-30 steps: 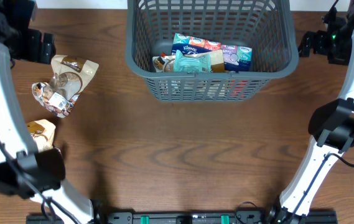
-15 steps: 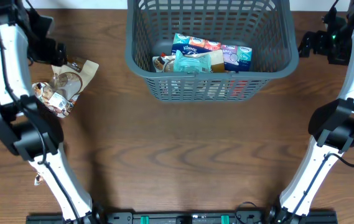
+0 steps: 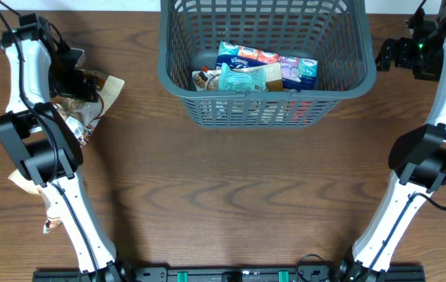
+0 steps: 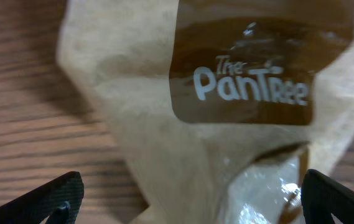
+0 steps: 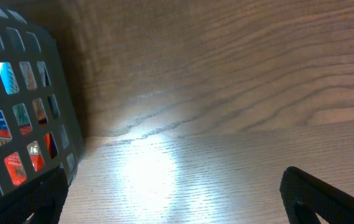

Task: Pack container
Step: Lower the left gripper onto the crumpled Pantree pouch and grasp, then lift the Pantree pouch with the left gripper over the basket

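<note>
At rear centre of the counter (image 3: 230, 188) stands the basket (image 3: 266, 92), with packets (image 3: 258, 66) lying side by side in it, toward its front wall. A pouch (image 3: 106, 90) lies on the counter well to the left of the basket, and the left tool (image 3: 77, 78) is over the pouch's left part, its fingers (image 4: 58, 196) spread to either side of the pouch. The right tool (image 3: 391, 55) is just beside the basket's right rim, apart from it, its fingers (image 5: 326, 193) also spread.

Matt paper pouch (image 4: 133, 124) (glossy brown label (image 4: 251, 68)), grained wood table (image 4: 21, 93).
</note>
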Robot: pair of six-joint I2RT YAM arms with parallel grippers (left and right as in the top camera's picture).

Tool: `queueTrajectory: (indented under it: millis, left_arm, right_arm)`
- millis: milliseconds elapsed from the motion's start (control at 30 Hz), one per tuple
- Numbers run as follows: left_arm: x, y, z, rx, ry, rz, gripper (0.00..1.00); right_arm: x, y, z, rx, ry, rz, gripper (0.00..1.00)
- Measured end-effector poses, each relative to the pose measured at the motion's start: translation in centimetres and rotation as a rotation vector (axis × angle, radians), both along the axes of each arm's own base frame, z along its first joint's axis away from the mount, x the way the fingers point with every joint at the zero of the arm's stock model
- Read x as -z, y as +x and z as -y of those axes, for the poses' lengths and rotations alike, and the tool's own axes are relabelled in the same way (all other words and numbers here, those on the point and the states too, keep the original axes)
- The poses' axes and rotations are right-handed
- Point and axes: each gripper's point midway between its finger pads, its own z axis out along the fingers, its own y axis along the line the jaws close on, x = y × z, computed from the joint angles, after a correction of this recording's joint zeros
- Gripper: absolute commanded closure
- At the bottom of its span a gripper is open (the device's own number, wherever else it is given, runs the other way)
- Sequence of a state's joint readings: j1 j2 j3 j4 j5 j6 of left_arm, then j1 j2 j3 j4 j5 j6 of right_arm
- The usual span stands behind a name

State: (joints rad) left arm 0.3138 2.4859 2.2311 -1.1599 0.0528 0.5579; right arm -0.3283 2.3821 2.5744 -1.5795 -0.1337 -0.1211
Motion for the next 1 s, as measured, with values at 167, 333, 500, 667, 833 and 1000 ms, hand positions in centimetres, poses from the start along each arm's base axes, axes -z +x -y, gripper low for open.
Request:
queueTrajectory:
  millis: [167,333,500,667,833,1000]
  left_arm:
    - [1.1,-0.3,-0.2,-0.007,-0.008,-0.022,0.05]
    - [1.6,-0.8,-0.3,-0.016,-0.02,-0.043,0.34]
    - [1.8,-1.0,-0.3,-0.017,-0.028,-0.049,0.69]
    - [1.8,-1.7,0.2,-0.025,-0.046,-0.078,0.94]
    - [1.0,-1.5,1.4,-0.048,-0.046,-0.075,0.94]
    - [-3.3,-0.1,4.3,-0.052,-0.034,0.018,0.94]
  right_arm:
    - [0.0,0.0,0.0,0.0,-0.001,0.001,0.01]
    - [0.0,0.0,0.1,0.001,-0.005,-0.001,0.01]
    - [0.0,-0.2,0.1,0.002,-0.007,-0.007,0.01]
    - [0.1,-0.2,0.1,0.002,-0.009,-0.009,0.01]
    - [0.1,-0.2,0.1,0.002,-0.009,-0.01,0.01]
    - [0.1,-0.2,0.1,0.002,-0.009,-0.011,0.01]
